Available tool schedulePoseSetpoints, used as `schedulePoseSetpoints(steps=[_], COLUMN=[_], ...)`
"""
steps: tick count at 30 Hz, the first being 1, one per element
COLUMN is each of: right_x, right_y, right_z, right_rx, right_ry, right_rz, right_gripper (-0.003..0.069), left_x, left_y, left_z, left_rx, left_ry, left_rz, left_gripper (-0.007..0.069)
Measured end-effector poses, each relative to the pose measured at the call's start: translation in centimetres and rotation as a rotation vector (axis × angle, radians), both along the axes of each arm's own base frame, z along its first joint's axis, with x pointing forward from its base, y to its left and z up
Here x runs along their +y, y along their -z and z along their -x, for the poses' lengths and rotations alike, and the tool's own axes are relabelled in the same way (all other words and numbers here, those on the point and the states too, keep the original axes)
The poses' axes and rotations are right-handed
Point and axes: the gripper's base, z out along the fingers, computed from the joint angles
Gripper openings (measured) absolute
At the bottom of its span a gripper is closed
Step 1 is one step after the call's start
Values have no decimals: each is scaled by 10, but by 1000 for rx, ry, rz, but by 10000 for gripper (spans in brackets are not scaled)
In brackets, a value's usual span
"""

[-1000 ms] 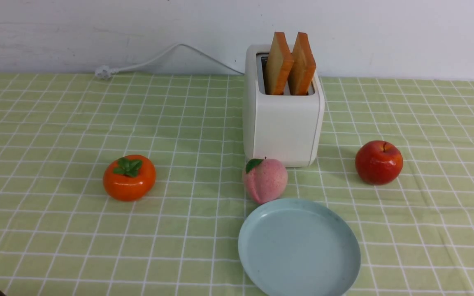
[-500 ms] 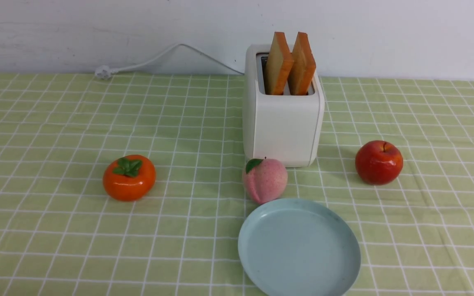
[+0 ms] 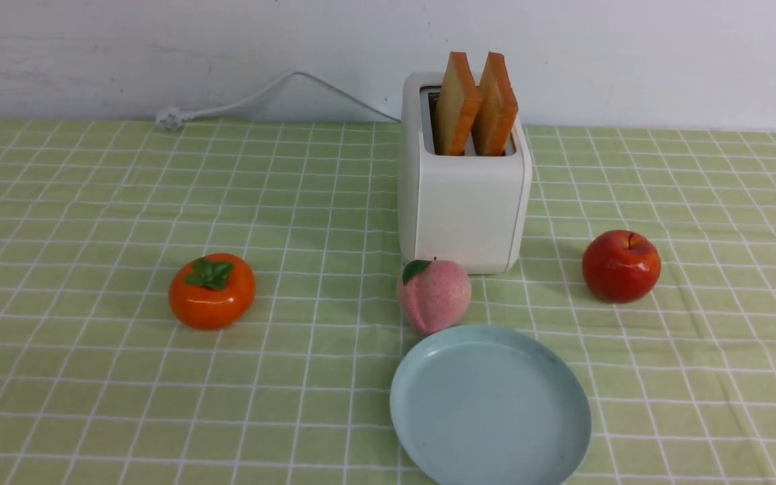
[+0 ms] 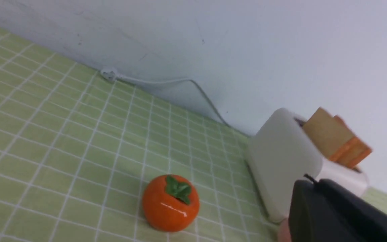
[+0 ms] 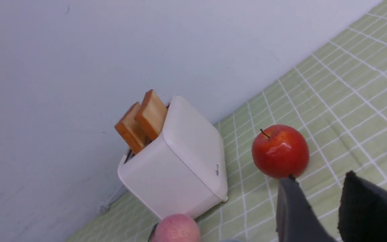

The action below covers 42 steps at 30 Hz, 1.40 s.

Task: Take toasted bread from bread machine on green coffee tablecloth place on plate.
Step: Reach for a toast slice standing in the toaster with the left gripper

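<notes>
Toasted bread point(image 3: 475, 104) stands upright in the slots of the bread machine point(image 3: 462, 209). The left gripper point(image 4: 309, 201) is closed and empty, and the right gripper point(image 5: 326, 201) is parted and empty. A skewed pinch could catch both close-set slices.

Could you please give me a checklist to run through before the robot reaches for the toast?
1. The toasted bread, both slices, stands upright in the bread machine with tops exposed: ok.
2. The plate is bare to receive it: ok.
3. The route from machine to plate is free: not ok; a peach sits between them, by the plate's far rim.
4. The right gripper is open and empty: ok.
5. The left gripper is open for a grasp: not ok; it is shut.
6. Arm height over the tablecloth: cannot tell; neither arm shows in the front view.
</notes>
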Motion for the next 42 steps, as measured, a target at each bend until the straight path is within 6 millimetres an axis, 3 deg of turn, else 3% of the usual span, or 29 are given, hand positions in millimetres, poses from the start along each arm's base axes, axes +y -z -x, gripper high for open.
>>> schedulePoseSetpoints(steps=[2, 3, 6, 9, 12, 14, 15, 19, 22, 26, 27, 32, 37, 42], right_x=[2, 5, 9, 13, 16, 17, 19, 22, 24, 25, 26, 26, 26, 25], right_y=[-12, -28, -52, -73, -85, -86, -87, -89, -90, -91, -92, -94, -95, -96], right_z=[1, 2, 3, 4, 6, 6, 6, 7, 7, 7, 8, 7, 6, 6], right_rx=[29, 63, 140, 203, 194, 183, 168, 148, 122, 101, 87, 58, 42, 37], right_ry=[-25, -56, -124, -201, -248, -257, -274, -297, -317, -332, -338, -329, -318, -313], right_rz=[36, 117, 298, 498, 589, 598, 597, 593, 624, 644, 653, 652, 668, 669], right_gripper=[175, 133, 66, 11, -1, -1, -1, -1, 1, 2, 3, 5, 5, 8], left_x=[-1, -5, -16, -41, -79, -92, -114, -147, -174, -197, -210, -236, -253, -261], left_y=[-7, -14, -23, -30, -29, -27, -24, -9, 15, 29, 35, 43, 50, 58], left_z=[-14, -30, -56, -85, -111, -119, -134, -169, -206, -233, -248, -283, -312, -328], left_rx=[21, 44, 65, 32, -45, -72, -123, -155, -106, -104, -120, -155, -165, -147], left_ry=[4, 21, 77, 167, 268, 294, 327, 342, 353, 396, 431, 445, 429, 407], left_rz=[-41, -73, -97, -111, -114, -119, -125, -130, -120, -151, -189, -204, -267, -331], left_gripper=[-13, -13, -13, -13, -13, -13, -13, 1, 90, 204, 281, 407, 427, 428])
